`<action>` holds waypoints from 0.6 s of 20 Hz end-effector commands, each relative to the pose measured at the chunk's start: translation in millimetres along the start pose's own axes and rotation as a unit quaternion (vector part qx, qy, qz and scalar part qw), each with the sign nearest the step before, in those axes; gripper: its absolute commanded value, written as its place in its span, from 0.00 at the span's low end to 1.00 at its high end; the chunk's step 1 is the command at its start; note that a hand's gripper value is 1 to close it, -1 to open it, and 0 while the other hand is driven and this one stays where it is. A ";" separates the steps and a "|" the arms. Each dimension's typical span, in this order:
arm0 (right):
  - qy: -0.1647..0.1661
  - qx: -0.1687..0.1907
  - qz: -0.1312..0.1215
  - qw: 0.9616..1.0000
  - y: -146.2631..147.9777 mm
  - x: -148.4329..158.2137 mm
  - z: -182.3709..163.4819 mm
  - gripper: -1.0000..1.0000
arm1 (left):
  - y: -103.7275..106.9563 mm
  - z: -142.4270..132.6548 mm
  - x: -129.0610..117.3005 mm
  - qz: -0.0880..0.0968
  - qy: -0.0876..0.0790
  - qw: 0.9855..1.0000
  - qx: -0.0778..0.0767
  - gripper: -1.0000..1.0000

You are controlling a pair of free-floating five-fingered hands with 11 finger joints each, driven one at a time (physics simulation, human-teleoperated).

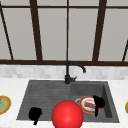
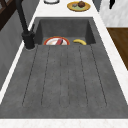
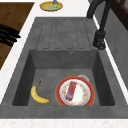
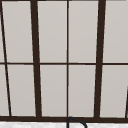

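Note:
A big red ball [image 1: 67, 115] shows low in the front view, before the sink's front edge and between the two hands, with neither hand touching it. My left hand [image 1: 35, 113] hovers off the counter's front edge, before the draining board, empty. My right hand [image 1: 98, 102] hangs in front of the red-rimmed plate [image 1: 86, 103] in the basin, and it holds nothing. Straight black fingers of a hand [image 3: 8, 33] reach in off the counter's front edge in the right side view. A hand's dark tip [image 2: 112, 3] also shows in the left side view.
The plate [image 3: 75, 91] carries a red item and lies beside a banana [image 3: 38, 95] in the basin [image 3: 27, 75]. A black faucet [image 1: 67, 75] stands behind the sink. Food plates sit on the left counter [image 1: 3, 103] and on the right counter [image 2: 78, 6]. A window is behind.

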 end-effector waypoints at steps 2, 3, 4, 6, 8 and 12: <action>0.019 0.000 -0.006 1.000 -24.1 -27.3 14.8 0.00 | 0.0 0.0 0.0 0.000 0.000 1.000 0.000 0.50; 0.020 -0.001 -0.007 1.000 -28.5 -32.2 17.7 0.00 | 0.0 0.0 0.0 0.000 0.000 1.000 0.000 0.50; 0.023 -0.001 -0.008 1.000 -33.4 -36.3 19.5 0.00 | 0.0 0.0 0.0 0.000 0.000 1.000 0.000 0.50; 0.044 0.003 -0.010 0.999 -44.5 -40.6 19.0 0.00 | 0.0 0.0 0.0 0.000 0.000 1.000 0.000 0.50; 0.058 0.008 -0.009 0.998 -55.4 -48.7 21.6 0.00 | 0.0 0.0 0.0 0.000 0.000 1.000 0.000 0.50; 0.080 0.005 -0.009 0.997 -73.1 -67.6 27.0 0.00 | 0.0 0.0 0.0 0.000 0.000 1.000 0.000 0.50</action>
